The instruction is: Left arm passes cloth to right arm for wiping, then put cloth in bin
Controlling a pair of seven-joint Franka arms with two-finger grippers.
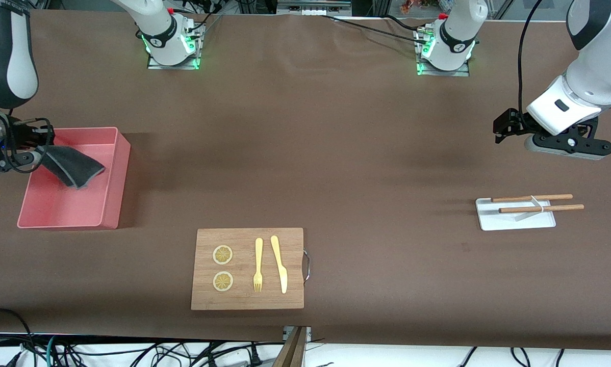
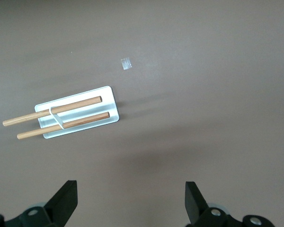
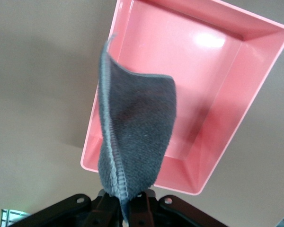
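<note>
My right gripper [image 1: 39, 149] is shut on one edge of the dark grey cloth [image 1: 76, 167], which hangs from it over the salmon-pink bin [image 1: 112, 204] at the right arm's end of the table. In the right wrist view the cloth [image 3: 135, 137] droops from my closed gripper [image 3: 128, 205] above the bin [image 3: 255, 61]; its pink face is hidden. My left gripper [image 1: 499, 133] is open and empty, waiting in the air at the left arm's end; its fingers [image 2: 66, 196] stand wide apart over bare table.
A wooden board [image 1: 248, 300] with two lemon slices, a yellow fork [image 1: 258, 265] and a knife [image 1: 279, 262] lies near the front edge. A small white tray [image 1: 514, 220] with two wooden sticks lies below the left gripper and shows in the left wrist view [image 2: 109, 101].
</note>
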